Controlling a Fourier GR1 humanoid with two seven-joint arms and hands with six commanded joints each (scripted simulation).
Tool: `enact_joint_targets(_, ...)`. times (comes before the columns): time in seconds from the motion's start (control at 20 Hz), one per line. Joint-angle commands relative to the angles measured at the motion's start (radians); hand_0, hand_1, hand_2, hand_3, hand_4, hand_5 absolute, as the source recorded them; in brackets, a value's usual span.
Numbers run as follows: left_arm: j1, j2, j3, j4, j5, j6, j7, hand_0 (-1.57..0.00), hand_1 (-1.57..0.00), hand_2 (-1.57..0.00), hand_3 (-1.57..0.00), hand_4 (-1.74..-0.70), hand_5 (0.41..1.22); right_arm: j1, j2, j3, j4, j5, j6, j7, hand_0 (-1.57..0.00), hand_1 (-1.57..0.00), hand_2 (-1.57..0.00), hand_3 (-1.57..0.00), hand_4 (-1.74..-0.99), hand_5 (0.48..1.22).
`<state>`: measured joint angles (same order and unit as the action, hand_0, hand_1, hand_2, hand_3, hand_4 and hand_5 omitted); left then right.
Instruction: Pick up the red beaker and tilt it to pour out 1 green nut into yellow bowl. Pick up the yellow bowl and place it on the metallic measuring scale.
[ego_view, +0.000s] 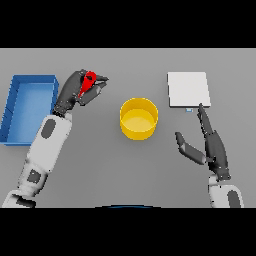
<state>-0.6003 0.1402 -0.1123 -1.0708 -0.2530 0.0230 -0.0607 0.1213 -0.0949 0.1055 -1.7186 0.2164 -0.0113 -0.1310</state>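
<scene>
Held in the curled left hand (75, 92): the red beaker (89, 81), its top and much of its side visible. Contents impossible to see. Too small to read: mark beside the scale (188, 89).

A shallow blue rectangular bin (28, 109) with upright walls sits at the left side of the plain grey tabletop (125, 170). Its open top faces up, and its inner floor is a lighter blue than the rim. The bin's long sides run away from the viewer, its far end close to the tabletop's far edge, and its left wall lies at the edge of the view. The left wall looks darker than the wall nearest the viewer. The tabletop is a flat, even grey surface that spans the whole width of the view.
</scene>
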Motion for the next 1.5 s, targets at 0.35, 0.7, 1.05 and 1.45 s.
enact_joint_targets(0.35,-0.138,0.081,-0.229,0.002,-0.29,-0.107,0.152,-1.57,-1.57,-1.57,-1.57,-1.74,1.147,0.006,0.003,0.006,-0.022,-0.015,0.017,0.02,0.0,0.0,0.0,0.0,-1.182,0.668)
enact_joint_targets(0.7,-0.257,0.116,-0.443,0.049,-0.539,-0.251,0.207,-1.57,-1.57,-1.57,-1.49,-1.7,1.205,0.005,0.018,0.011,-0.017,-0.019,0.016,0.049,0.0,0.0,0.0,0.0,-1.19,0.675)
enact_joint_targets(1.05,-0.416,0.122,-0.603,0.149,-0.691,-0.379,0.106,-1.57,-1.57,-1.57,-1.35,-1.72,1.218,0.026,0.038,-0.004,-0.028,-0.071,0.027,0.047,0.0,0.0,0.0,0.0,-1.212,0.631)
enact_joint_targets(1.45,-0.528,0.122,-0.777,0.217,-0.853,-0.387,-0.02,-1.57,-1.57,-1.57,-1.53,-1.73,1.22,0.014,0.046,0.004,-0.019,-0.02,-0.014,0.02,0.0,0.0,0.0,0.0,-1.185,0.575)
